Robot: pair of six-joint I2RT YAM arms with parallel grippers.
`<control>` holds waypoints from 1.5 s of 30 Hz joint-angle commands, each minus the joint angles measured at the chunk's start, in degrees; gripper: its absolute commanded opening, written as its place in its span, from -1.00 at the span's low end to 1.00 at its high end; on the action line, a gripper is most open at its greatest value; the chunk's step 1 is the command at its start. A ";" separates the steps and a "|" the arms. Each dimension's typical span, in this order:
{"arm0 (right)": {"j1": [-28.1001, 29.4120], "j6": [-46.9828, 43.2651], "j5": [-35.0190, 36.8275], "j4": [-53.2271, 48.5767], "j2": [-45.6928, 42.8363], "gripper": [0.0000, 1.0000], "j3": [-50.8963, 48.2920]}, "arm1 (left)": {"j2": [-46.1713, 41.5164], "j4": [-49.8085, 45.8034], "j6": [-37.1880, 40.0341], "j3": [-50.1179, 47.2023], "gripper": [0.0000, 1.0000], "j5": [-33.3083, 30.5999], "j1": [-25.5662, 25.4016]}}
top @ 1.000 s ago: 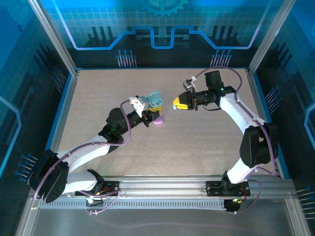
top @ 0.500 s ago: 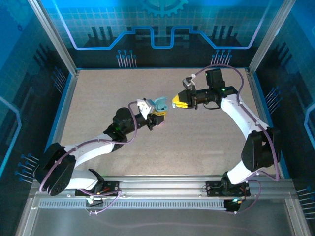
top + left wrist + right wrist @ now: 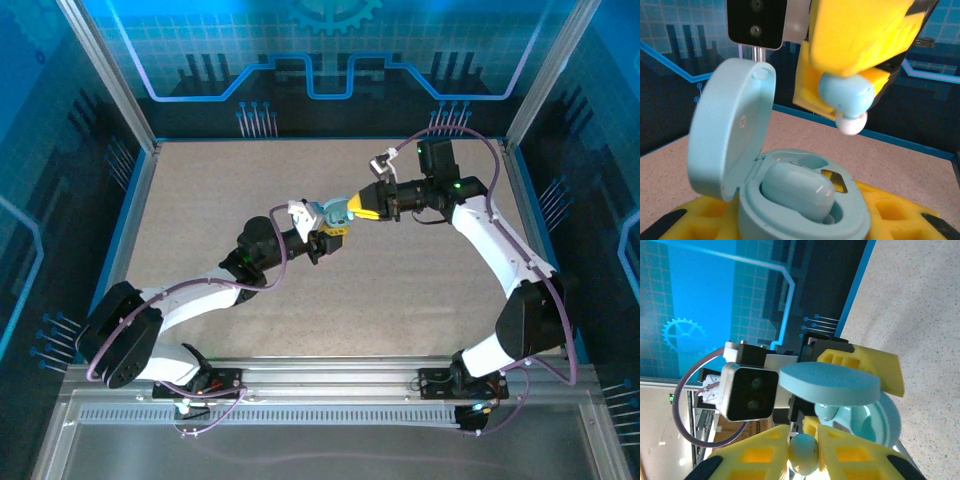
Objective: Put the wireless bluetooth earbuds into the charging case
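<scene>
Pinching a teal earbud [image 3: 846, 100] between its yellow fingers, the right tool [image 3: 362, 208] is hanging just above the charging case [image 3: 805, 220], which the left tool [image 3: 333, 226] is gripping by its base and holding up off the surface [image 3: 200, 200]. Both tools are clenched on their loads: the right on the bud, the left on the case.

The case's lid [image 3: 732, 145] is standing open on the left in the left wrist view. A second teal earbud [image 3: 797, 190] is already lying in the near well, its long axis running across the case. Beside the empty well [image 3: 835, 181] a dark glossy patch is reflecting yellow.

The relation that matters is bud to well. In the left wrist view the held bud is sitting above the open well and a little to its right, apart from the case, with its white tip pointing down and slightly rightward. The coming move will likely call for the right arm to be lowering the bud with a small leftward shift, so the tip enters first. The open lid is standing clear to the left of that path.
</scene>
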 commanded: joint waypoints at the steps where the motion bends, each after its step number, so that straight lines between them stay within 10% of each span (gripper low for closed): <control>1: 1.02 -2.28 1.54 -2.12 -0.87 -0.58 1.42 | 0.85 3.97 -1.04 1.97 -0.40 2.90 -0.63; 45: 2.85 -11.78 17.22 -16.02 -1.86 -0.20 7.45 | 1.54 10.81 -5.61 0.97 -0.41 5.66 -0.73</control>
